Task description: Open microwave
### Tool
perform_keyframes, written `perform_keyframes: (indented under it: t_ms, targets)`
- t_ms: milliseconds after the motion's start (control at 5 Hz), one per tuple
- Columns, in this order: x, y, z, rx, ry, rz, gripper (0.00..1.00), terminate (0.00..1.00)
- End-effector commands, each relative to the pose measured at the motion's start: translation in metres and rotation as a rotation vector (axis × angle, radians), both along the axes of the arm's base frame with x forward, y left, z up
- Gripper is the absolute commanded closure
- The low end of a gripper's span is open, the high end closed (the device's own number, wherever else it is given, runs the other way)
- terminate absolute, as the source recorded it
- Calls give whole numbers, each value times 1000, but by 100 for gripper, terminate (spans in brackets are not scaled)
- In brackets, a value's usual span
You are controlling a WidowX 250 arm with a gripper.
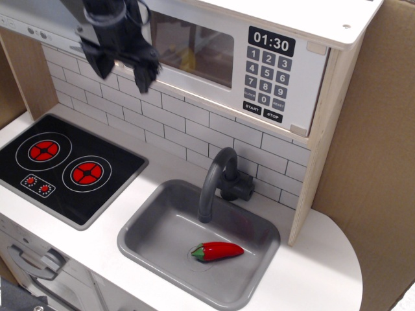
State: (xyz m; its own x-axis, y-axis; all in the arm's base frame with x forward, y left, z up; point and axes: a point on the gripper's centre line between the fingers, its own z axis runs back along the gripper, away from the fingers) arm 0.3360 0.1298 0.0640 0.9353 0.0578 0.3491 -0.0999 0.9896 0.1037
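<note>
Microwave (pixel 240 61): sitting high on the back wall of the toy kitchen, above the white tile; door shut, clear window showing something yellowish inside; clock display reading 01:30 over the dark keypad at the right end.
Door handle: not showing from this angle; left end of the door hiding behind the arm.
Gripper (pixel 118 65): hanging at the upper left, in front of the microwave's left end; black fingers spread apart and pointing down, gripping nothing.
Contact: none visible; whether a finger is touching the door front, impossible to tell.
Stage, judging by the layout: lining up on the door's left edge, pull not yet begun.
Stovetop (pixel 65 168): lying black with red burners on the counter below the gripper, well apart from it.
Sink (pixel 253 285): sitting grey at the front centre, holding a red pepper (pixel 218 251); faucet (pixel 217 178) arching over its back edge.
Risk: closing on the door's flat face or window frame instead of the bar, causing a slip and no opening.
Risk: pulling off the hinge's arc, straining the wooden frame or shifting the light toy cabinet.
</note>
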Motion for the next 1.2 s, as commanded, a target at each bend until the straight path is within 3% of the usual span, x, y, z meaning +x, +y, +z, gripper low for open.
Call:
perform_keyframes:
  t_ms: [0,600,800,1000]
  targets:
    - [23,17,41,6,-90,-5,0,0]
    - [43,32,43,-10,-67,-15,0,0]
    - [44,32,42,-15,-56,-59,100,0]
    - [43,33,42,-28,-38,-97,100,0]
